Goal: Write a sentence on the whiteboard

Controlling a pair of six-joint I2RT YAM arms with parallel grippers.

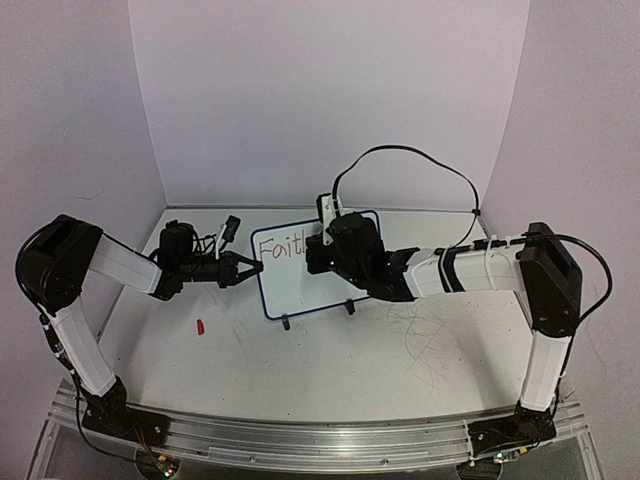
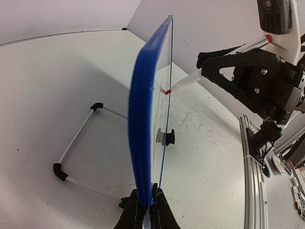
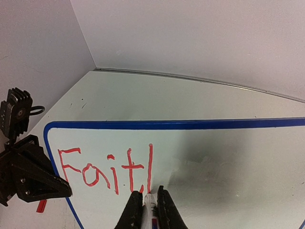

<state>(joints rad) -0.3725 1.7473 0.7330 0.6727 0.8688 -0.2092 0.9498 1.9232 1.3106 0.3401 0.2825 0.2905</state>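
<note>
Red lettering [image 3: 102,169], "Fait" plus one stroke, is written just above the right pincer [image 3: 147,196], closed tight around the marker [image 2: 188,83]. The whiteboard [image 3: 214,162] is clamped by the left pincer [image 2: 145,194]. Most remains unwritten.

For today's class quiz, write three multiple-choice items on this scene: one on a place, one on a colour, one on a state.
1. Where does the left gripper hold the whiteboard? A left edge B top edge C a foot
2. What colour is the lettering? A green B red C black
3. The marker in the right gripper is: A capped B lying flat C tip on the board
Key: 1 A, jaws clamp that edge; 2 B, red strokes show; 3 C, its tip meets the surface.
</note>
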